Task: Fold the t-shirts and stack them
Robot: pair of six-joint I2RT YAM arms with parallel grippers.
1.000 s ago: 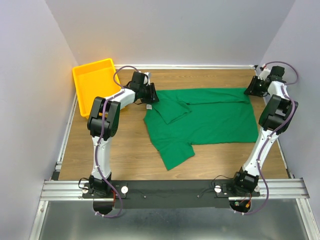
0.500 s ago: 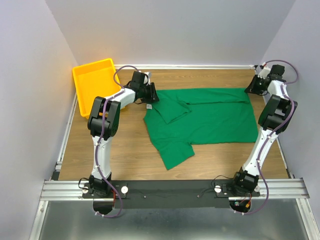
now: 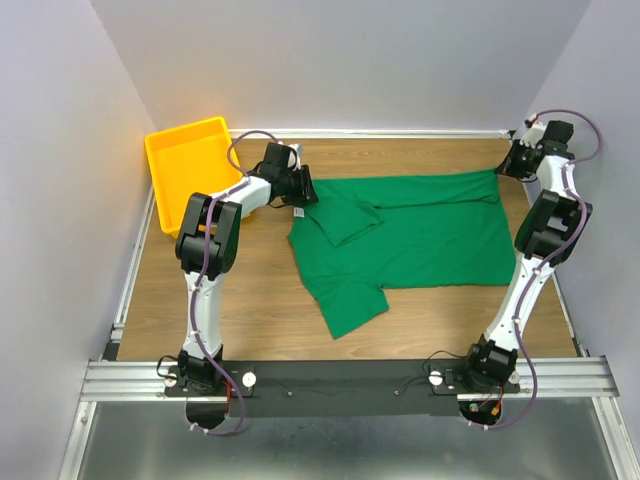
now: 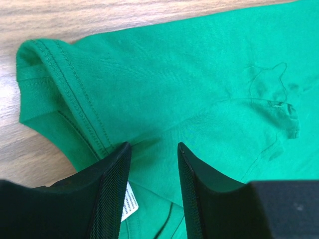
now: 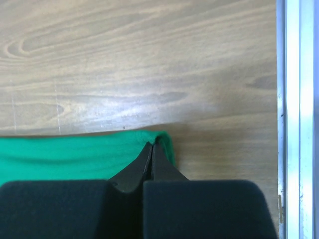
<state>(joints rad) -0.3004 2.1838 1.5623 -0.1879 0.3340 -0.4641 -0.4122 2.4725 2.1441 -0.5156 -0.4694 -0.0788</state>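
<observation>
The dark green t-shirt (image 3: 420,235) lies partly spread on the wooden table, one sleeve folded over its chest and another pointing toward the near edge. My left gripper (image 3: 303,190) is at the shirt's neck end. In the left wrist view it (image 4: 152,147) is open, its fingers (image 4: 112,194) pressed down either side of green cloth (image 4: 199,74) beside the white neck tag (image 4: 128,208). My right gripper (image 3: 512,167) is at the far right corner. In the right wrist view it (image 5: 152,145) is shut on the shirt's edge (image 5: 75,157), which is bunched at its tips.
A yellow tray (image 3: 190,165) stands at the back left, close to the left arm. Walls enclose the table on the left, back and right. An aluminium rail (image 5: 294,99) runs along the table's right edge, close to my right gripper.
My right gripper has moved toward the back right corner, pulling the shirt's far right corner along and stretching that edge. The left gripper has stayed in place.
</observation>
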